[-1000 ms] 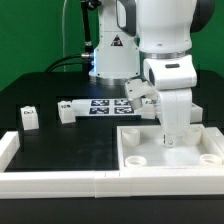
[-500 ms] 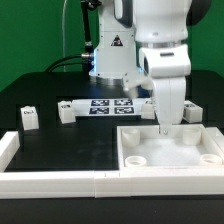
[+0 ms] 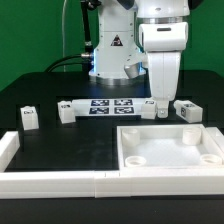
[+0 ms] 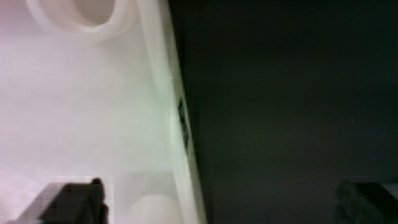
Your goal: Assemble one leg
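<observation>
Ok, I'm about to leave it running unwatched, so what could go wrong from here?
The open gripper holds nothing and hangs over an edge of the panel; going straight down, a finger might strike that edge and shift the panel. A leg lies close by, at the exterior view's right of the gripper; a careless sideways move could knock it askew.

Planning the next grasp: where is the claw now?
In the exterior view, the open claw hangs right of centre at the white panel's far rim, between the marker board and a small leg.
</observation>
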`<action>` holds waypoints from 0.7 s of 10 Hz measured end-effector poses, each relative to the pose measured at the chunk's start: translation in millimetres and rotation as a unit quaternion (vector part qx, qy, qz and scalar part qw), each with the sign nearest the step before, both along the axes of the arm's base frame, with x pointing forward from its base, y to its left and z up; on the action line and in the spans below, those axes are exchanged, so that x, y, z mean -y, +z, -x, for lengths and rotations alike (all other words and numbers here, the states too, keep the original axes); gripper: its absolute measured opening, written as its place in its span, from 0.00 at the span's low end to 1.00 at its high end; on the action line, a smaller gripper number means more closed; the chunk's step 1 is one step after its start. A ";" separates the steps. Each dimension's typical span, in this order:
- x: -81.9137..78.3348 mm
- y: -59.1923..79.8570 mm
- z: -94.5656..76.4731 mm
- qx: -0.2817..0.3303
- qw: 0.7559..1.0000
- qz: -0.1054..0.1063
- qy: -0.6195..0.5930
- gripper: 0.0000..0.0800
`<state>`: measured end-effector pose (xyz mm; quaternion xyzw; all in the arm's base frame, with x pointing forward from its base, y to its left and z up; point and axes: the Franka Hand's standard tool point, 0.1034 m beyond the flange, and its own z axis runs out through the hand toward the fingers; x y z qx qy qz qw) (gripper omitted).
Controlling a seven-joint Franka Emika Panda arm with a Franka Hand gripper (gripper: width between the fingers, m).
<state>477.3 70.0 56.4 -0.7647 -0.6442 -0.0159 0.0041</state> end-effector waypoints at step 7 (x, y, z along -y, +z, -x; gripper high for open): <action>-30.8 -4.3 27.5 0.002 0.908 -0.035 -0.417 0.81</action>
